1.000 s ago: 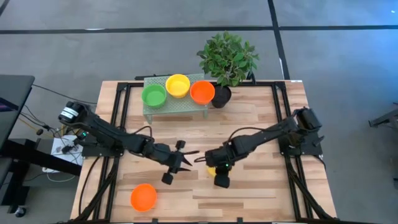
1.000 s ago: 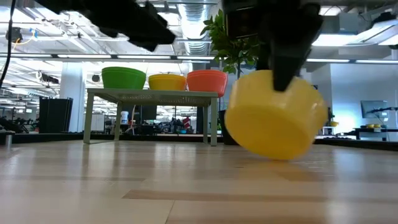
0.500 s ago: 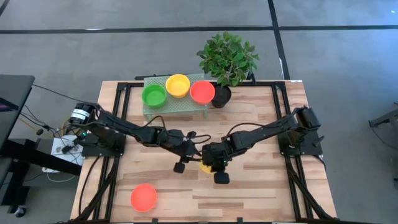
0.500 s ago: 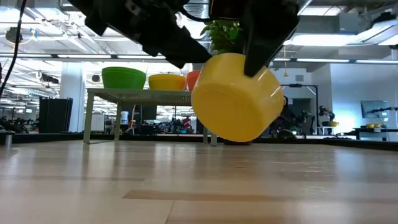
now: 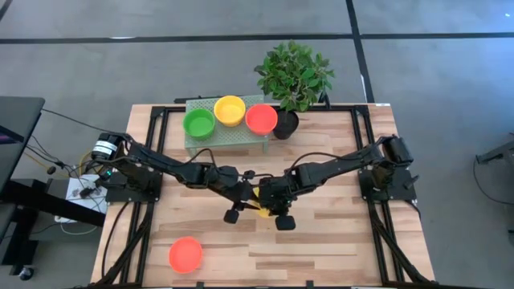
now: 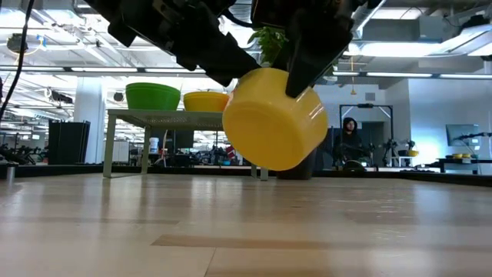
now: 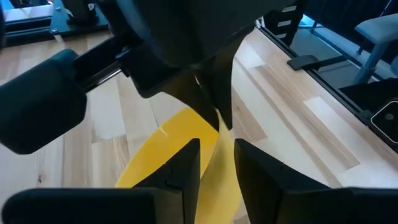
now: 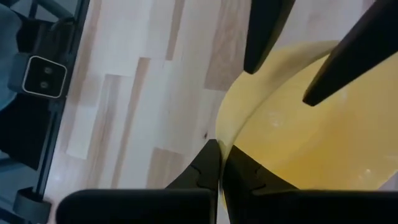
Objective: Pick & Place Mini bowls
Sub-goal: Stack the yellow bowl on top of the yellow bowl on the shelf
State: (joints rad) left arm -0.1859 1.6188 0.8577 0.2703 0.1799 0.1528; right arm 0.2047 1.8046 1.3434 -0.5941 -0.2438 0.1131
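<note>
a small round yellow plastic bowl (image 6: 273, 119) hung tilted in the air above the middle of the wooden counter (image 5: 321, 245), clear of the boards in the low view. the right gripper (image 5: 275, 201) had its fingers (image 8: 214, 168) pinched shut on the bowl's rim, wall between them, which explains the slant – held by 1 edge, the rest sagged.

the left gripper (image 5: 245, 195) met it from the other side. its fingers (image 7: 186, 168) stood parted around the same stretch of rim, 1 to each face of the wall, not clamped as far as the left wrist view showed. it looked like a hand-over in mid-air, the left about to take the bowl so it could carry it to its own side.

on a pale green perforated rack (image 5: 229, 135) at the far edge sat 3 bowls in a row: a green bowl (image 5: 198, 124), a second yellow bowl (image 5: 230, 110) and a red-orange bowl (image 5: 260, 119), just beside a leafy plant in a black pot (image 5: 293, 76). another red-orange bowl (image 5: 185, 254) lay alone near the front-left corner – probably yet to be collected.
</note>
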